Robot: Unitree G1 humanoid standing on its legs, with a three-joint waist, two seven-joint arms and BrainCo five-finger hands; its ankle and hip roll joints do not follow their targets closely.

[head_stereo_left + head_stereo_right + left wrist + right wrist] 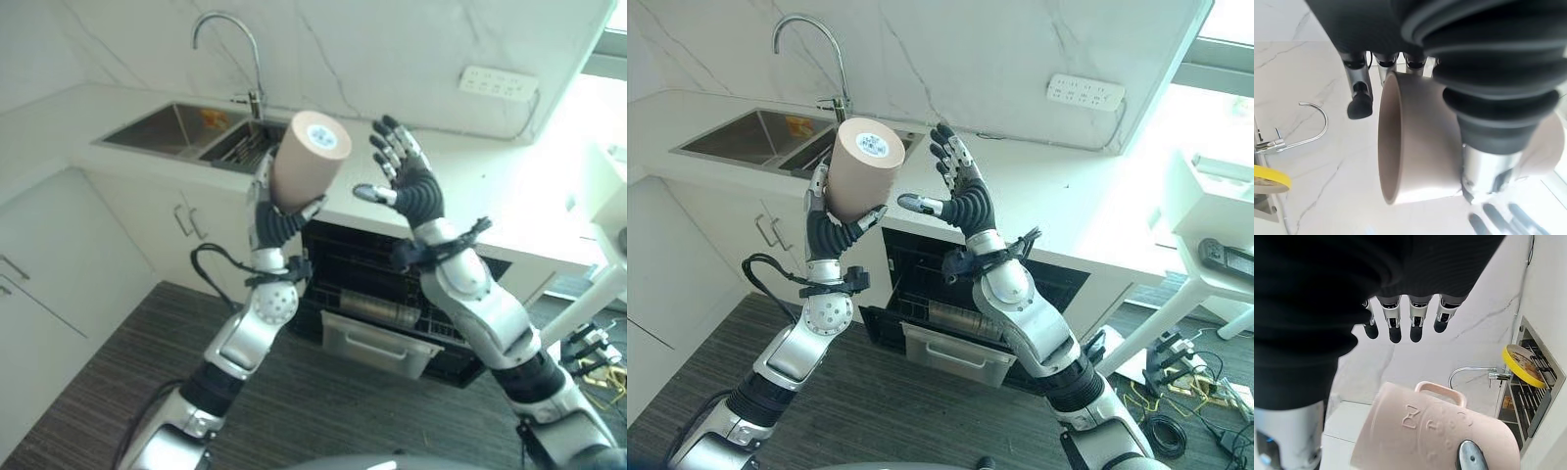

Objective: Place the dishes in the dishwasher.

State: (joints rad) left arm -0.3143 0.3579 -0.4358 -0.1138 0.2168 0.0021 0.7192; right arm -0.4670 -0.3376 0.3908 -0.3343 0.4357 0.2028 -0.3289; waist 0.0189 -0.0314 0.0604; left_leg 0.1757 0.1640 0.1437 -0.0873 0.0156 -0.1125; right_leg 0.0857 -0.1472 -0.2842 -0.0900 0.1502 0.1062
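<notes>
Pink mug (pixel 862 168) is up in the air, clasped in the left robot hand (pixel 831 233), fingers and thumb wrapped round the body. Base faces the head camera, mouth points away toward the wall; handle (pixel 1441 391) shows in the right wrist view. It sits at about 11 o'clock from the dishwasher (pixel 970 323), well above the bench (pixel 1068 211).

Right robot hand (pixel 965 201) is released: fingers spread straight, thumb out toward the mug, just beside it at its 3 o'clock, not touching as far as I can tell. Looks like a handover or regrasp is being set up, my guess.

Risks:
- Mug is tilted and held round a smooth wall. If the left hand loosens before the right has closed, it falls onto the bench edge or the open dishwasher door.
- The right thumb could nudge the mug sideways out of the left grip.
- The handle may face the wrong way for a clean grasp.

Around: dishwasher under the bench is open, lower rack (pixel 392 323) pulled out, a dark cylindrical item lying in it; I can't tell what it is. Sink (pixel 745 137) at 10 o'clock with faucet (pixel 813 49), a yellow plate (pixel 1520 366) in the drainer side. Wall socket strip (pixel 1085 93) at 1 o'clock.

Nothing stands between the mug and the rack except the robot's own forearms, which cross over the opening. The descent has to clear the bench lip.
</notes>
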